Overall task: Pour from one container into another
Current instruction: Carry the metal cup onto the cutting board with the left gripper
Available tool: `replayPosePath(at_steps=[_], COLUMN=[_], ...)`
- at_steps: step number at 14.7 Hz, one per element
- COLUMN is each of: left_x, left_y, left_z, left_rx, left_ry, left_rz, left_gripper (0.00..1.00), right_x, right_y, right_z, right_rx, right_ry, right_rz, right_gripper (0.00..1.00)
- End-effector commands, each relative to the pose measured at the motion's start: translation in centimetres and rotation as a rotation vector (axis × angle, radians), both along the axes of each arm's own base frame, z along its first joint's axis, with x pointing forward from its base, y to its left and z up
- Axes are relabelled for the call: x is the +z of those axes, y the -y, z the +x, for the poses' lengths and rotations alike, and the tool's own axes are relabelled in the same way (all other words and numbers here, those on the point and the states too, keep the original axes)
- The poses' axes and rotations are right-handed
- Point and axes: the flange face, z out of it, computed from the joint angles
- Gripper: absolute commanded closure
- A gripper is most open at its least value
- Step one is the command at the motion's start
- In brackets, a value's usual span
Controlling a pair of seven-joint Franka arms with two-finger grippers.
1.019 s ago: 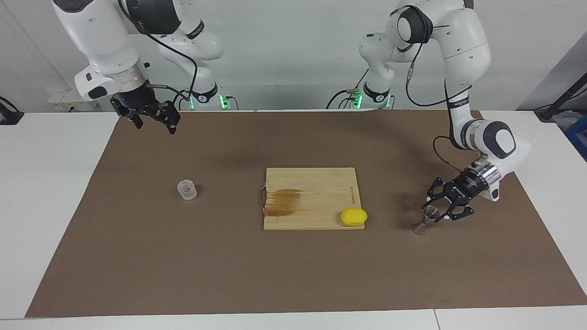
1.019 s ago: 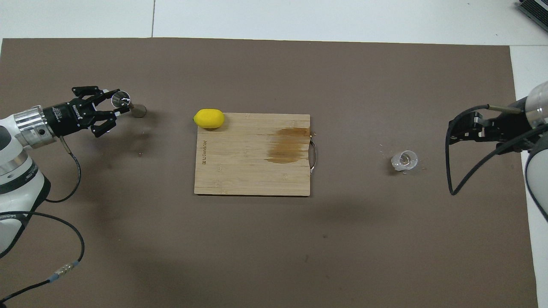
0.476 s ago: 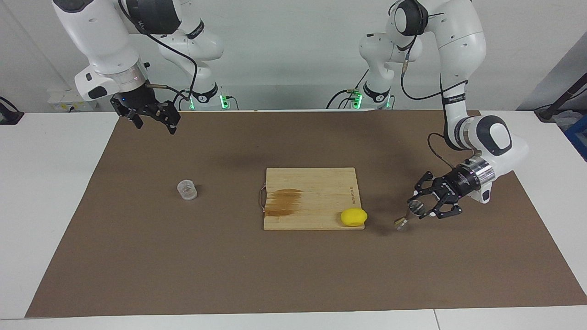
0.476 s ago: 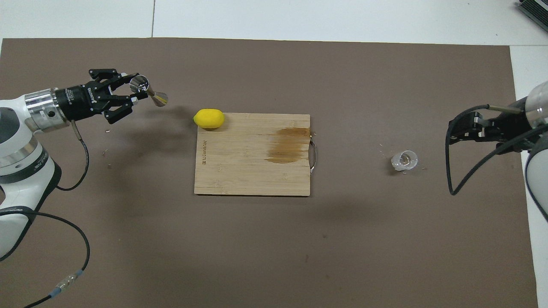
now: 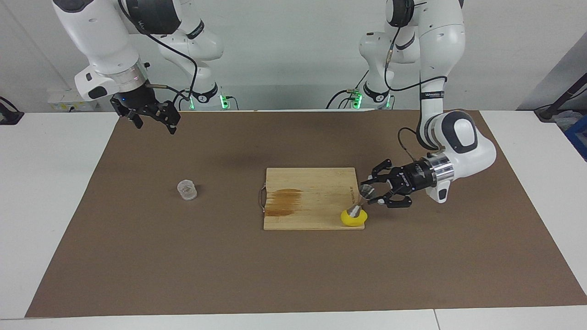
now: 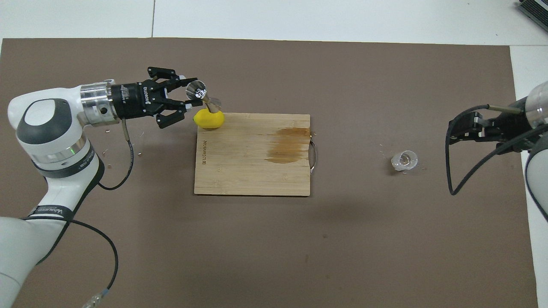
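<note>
Two robot arms work at one table (image 5: 55,183), each ending in one gripper: the left gripper (image 5: 370,191) and the right gripper (image 5: 153,120). One brown mat (image 5: 183,266) covers the tabletop. On it lie one wooden cutting board (image 5: 316,183), one yellow lemon (image 5: 352,219) and one clear cup (image 5: 187,190). There is one steel jigger (image 5: 360,202).
</note>
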Motion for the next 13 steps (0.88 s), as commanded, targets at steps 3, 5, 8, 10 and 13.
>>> replayPosePath(at_steps=[3, 5, 8, 10, 13], left_x=[0.5, 0.0, -1.4, -2.0, -3.3], left_y=[9.5, 13.0, 16.9, 18.6, 20.4], left_z=[-2.3, -3.5, -5.2, -6.2, -7.3], left_rx=[0.000, 0.028, 0.114, 0.139, 0.144], left_ry=[0.024, 0.020, -0.020, -0.024, -0.030], left_rz=[0.064, 0.081, 0.083, 0.111, 0.152], left_gripper=[1.00, 1.00, 1.00, 1.00, 1.00], right_x=[-0.1, -0.3, -0.1, -0.4, -1.4], right_y=[0.3, 0.1, -0.2, 0.3, 0.4], right_z=[-0.9, -0.9, -0.7, -0.3, 0.5], right_rx=[0.014, 0.031, 0.014, -0.086, -0.241], right_ry=[-0.008, -0.005, 0.015, 0.022, 0.020], right_rz=[0.003, 0.005, 0.005, 0.001, -0.005], right_gripper=[0.01, 0.01, 0.08, 0.07, 0.07])
